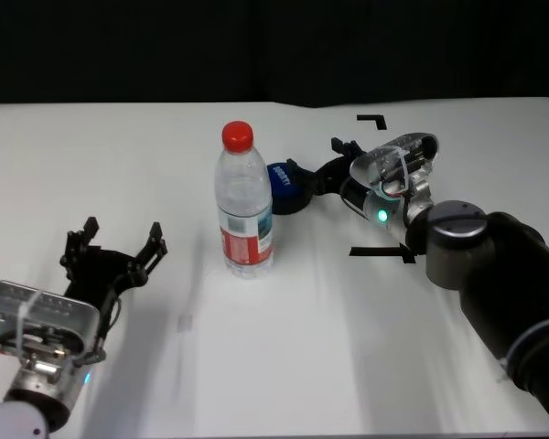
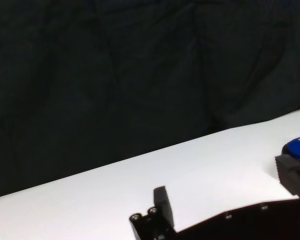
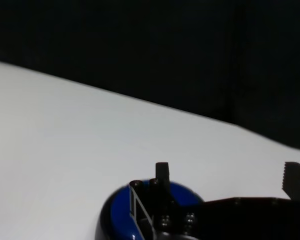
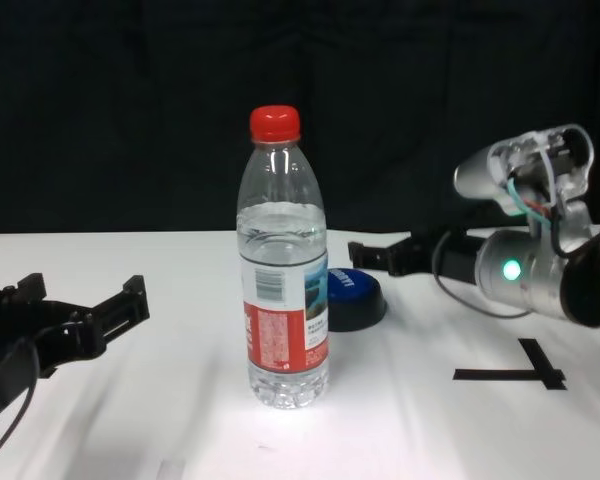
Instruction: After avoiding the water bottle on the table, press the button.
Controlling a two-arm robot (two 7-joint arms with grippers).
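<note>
The water bottle [image 1: 244, 206] stands upright mid-table, clear with a red cap; it also shows in the chest view [image 4: 285, 270]. The blue button [image 1: 281, 187] sits just behind and right of it, also in the chest view [image 4: 354, 296] and the right wrist view [image 3: 119, 211]. My right gripper [image 1: 319, 159] is open beside the bottle's far right. One of its fingers [image 3: 162, 173] hangs over the button's right edge; I cannot tell whether it touches. My left gripper [image 1: 115, 240] is open and empty at the near left, clear of the bottle.
Black tape marks lie on the white table [image 1: 91, 165], one [image 1: 384, 251] under my right forearm and one [image 1: 373, 119] at the back right. A dark curtain bounds the table's far edge. Bare tabletop lies between my left gripper and the bottle.
</note>
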